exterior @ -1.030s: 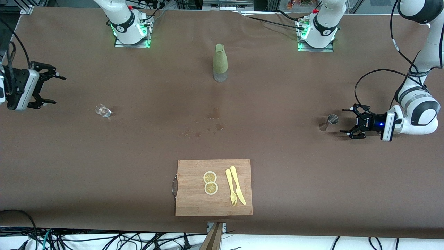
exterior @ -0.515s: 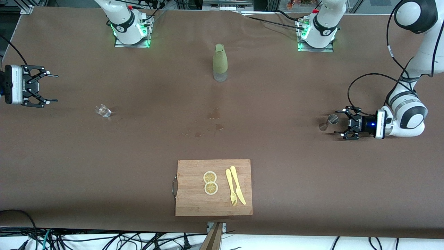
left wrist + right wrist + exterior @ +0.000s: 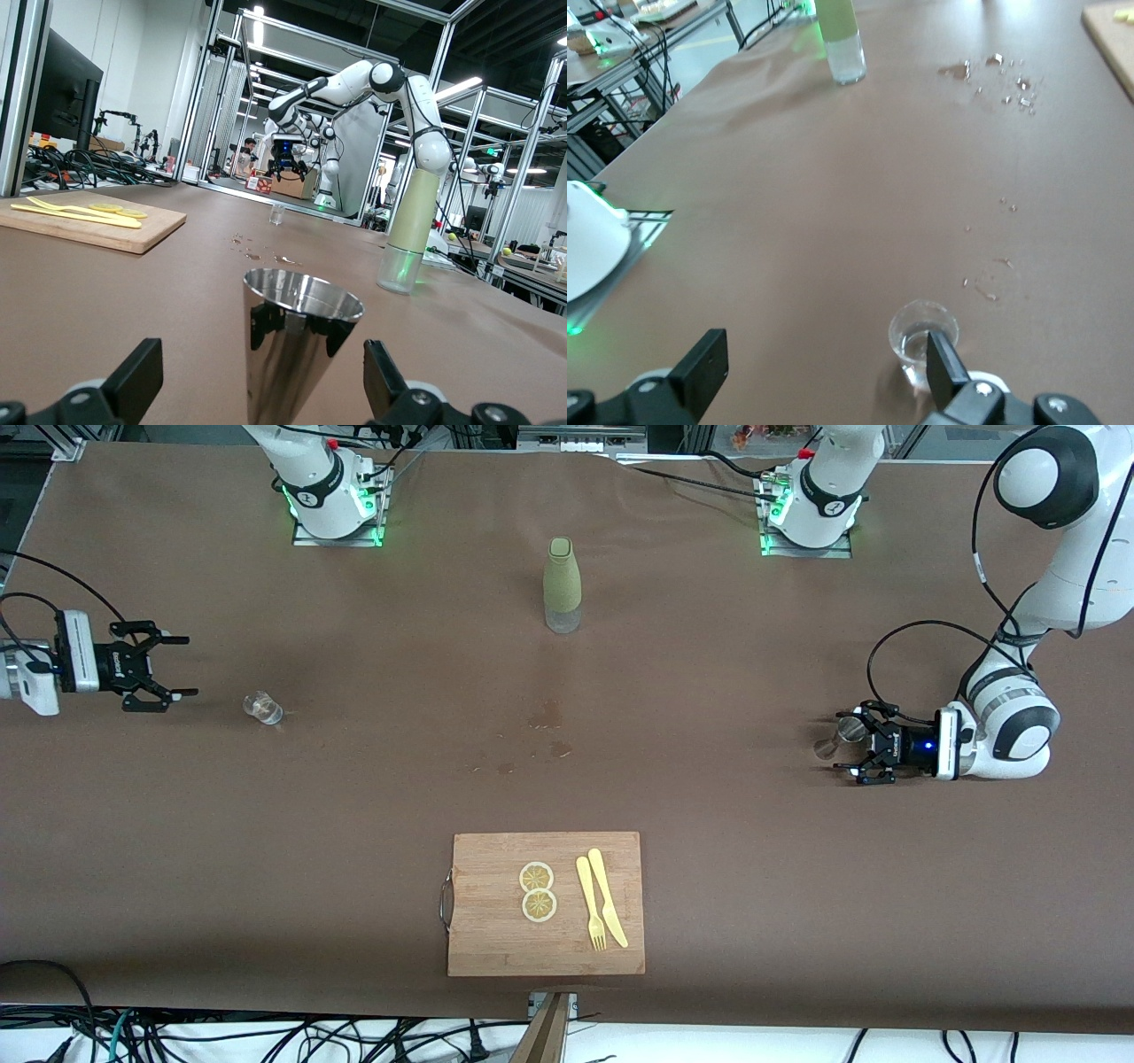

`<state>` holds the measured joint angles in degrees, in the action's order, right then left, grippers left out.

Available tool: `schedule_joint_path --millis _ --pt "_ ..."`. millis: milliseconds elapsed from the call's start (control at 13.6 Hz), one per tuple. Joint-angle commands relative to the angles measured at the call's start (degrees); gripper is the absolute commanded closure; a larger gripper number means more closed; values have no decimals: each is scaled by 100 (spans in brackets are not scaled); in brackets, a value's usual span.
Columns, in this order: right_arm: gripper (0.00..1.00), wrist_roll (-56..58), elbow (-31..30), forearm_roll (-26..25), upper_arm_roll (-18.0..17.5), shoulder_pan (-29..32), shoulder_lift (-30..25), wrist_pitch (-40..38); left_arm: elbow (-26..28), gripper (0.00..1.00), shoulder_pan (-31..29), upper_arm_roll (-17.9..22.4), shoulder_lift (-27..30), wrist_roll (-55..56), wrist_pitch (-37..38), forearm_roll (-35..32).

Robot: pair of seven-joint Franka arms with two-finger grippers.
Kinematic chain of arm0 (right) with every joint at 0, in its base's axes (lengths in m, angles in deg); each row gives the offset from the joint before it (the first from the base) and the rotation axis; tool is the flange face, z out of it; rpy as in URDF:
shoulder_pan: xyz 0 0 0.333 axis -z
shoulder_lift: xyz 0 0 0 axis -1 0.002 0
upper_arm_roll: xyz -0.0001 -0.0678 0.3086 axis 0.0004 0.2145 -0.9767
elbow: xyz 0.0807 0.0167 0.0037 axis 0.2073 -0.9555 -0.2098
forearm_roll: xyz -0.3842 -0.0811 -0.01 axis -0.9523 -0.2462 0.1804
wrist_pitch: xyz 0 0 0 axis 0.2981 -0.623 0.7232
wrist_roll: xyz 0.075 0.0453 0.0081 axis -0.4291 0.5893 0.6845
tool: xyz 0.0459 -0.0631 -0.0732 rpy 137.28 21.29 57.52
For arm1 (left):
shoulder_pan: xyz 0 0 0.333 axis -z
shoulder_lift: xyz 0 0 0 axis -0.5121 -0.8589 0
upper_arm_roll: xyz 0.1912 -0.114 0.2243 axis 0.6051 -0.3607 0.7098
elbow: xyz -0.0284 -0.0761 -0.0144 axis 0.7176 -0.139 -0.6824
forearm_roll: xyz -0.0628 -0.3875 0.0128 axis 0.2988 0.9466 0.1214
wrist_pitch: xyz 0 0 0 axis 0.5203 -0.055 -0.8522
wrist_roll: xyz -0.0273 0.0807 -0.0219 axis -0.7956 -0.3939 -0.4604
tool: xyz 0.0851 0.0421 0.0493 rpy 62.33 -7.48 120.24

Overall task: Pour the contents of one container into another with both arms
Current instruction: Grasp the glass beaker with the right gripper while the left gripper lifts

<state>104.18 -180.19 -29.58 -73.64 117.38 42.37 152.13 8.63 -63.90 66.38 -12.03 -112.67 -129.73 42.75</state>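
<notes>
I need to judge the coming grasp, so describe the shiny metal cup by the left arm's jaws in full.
The shiny, tapered metal cup looks like polished steel, wider at its open rim than lower down, and mirrors its surroundings. It stands upright on the brown table toward the left arm's end. The left gripper, low over the table, has its open jaws on either side of the cup, not visibly touching it. Whether anything is inside it cannot be seen.

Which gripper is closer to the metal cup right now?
Left. The left gripper is open with its fingers on either side of the metal cup; the right gripper is open at the right arm's end, beside the small glass.
</notes>
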Motion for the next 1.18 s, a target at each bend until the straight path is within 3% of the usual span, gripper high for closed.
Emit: schedule_joint_path --millis 0,74,147,221,589,883,1104 --pt "1 295 281 228 -68 213 463 -70 -207 10 58 143 -119 -238 92 77" --pt "1 322 421 315 -68 230 673 -78 -216 26 58 152 -128 -230 118 51" --pt "1 444 579 455 -59 239 936 -78 -216 51 58 170 -128 -229 119 51" --pt "1 619 781 578 -59 230 1200 -78 -216 66 67 170 -137 -229 110 51" --pt "1 805 1537 1044 -147 230 1913 -175 -216 71 164 161 -155 -212 119 77" --pt "1 1191 1565 1423 -243 195 2362 -175 -216 93 330 126 -76 -107 285 139" --pt "1 1289 1504 1441 -323 186 2486 -184 -242 92 550 -14 222 402 426 191"
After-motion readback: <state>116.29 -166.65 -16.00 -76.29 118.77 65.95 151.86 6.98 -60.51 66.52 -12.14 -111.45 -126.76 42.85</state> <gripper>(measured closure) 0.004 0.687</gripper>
